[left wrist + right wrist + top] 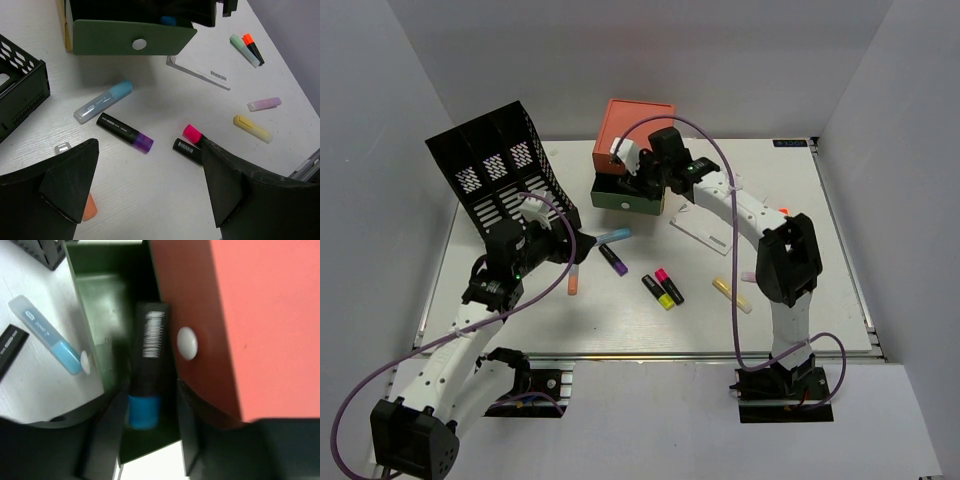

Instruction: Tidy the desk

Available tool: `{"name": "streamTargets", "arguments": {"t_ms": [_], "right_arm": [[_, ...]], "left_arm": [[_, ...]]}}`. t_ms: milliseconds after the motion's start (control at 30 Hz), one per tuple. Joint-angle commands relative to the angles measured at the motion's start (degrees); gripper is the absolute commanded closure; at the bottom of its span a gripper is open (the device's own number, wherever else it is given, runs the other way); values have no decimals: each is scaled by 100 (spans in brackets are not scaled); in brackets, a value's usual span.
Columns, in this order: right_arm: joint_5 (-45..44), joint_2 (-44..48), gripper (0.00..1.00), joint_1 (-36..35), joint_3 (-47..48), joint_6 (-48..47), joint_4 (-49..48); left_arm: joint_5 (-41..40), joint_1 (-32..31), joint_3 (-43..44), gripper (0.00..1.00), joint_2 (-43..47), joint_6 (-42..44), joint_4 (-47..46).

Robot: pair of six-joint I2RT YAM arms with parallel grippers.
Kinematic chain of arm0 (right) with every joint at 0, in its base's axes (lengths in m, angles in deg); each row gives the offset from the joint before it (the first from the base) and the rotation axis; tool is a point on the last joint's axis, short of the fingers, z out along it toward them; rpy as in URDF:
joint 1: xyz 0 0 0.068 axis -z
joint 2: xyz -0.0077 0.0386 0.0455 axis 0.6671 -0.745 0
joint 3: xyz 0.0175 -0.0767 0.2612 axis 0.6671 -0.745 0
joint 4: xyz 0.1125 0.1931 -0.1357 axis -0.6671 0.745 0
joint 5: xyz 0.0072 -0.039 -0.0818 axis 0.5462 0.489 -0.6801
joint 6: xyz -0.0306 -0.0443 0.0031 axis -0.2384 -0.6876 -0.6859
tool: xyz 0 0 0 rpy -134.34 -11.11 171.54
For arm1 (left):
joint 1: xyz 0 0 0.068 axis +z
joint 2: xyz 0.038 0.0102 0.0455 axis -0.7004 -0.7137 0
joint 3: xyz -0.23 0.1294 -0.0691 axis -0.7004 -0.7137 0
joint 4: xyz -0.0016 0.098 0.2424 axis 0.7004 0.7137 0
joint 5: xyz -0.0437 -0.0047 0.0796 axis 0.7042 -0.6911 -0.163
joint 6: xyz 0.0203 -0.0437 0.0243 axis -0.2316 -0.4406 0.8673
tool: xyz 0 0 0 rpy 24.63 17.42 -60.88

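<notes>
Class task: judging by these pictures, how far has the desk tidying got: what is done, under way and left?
Done: the green drawer is open. Under way: a blue-capped marker lies in it between the fingers of the right tool; grip unclear. Left: several markers, such as the purple-capped marker, lie loose on the desk under the open, empty left tool.

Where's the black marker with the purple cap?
The purple-capped marker lies on the desk, left of centre in the top view, just nearer than the light blue highlighter and right of the left hand.
</notes>
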Motion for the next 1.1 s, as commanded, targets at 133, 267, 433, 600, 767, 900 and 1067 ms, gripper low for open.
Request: {"name": "streamTargets", "arguments": {"t_ms": [133, 267, 433, 600, 767, 900, 1067], "right_arm": [[-159, 481, 38, 0, -113, -23, -129], [-133, 647, 41, -9, -131, 91, -59], [166, 1604, 81, 43, -683, 575, -313], [156, 3209, 100, 227, -2638, 1927, -682], [930, 4679, 100, 833, -4242, 2693, -815], [1045, 5094, 100, 1360, -4920, 2754, -683], [1519, 5375, 79, 1879, -5666, 3027, -928]], "left_arm": [[134, -34, -28, 7, -121, 9, -175], [143, -34, -46, 11, -331, -131, -271], [265, -87, 7, 34, -1007, -623, -351], [538, -148, 191, 47, -1632, -1141, -368], [-171, -481, 455, 53, -2027, -1695, -70], [-682, -877, 850, 42, -2510, -1880, 465], [-1578, -1475, 1570, 34, -3205, -2091, 1160]]}}
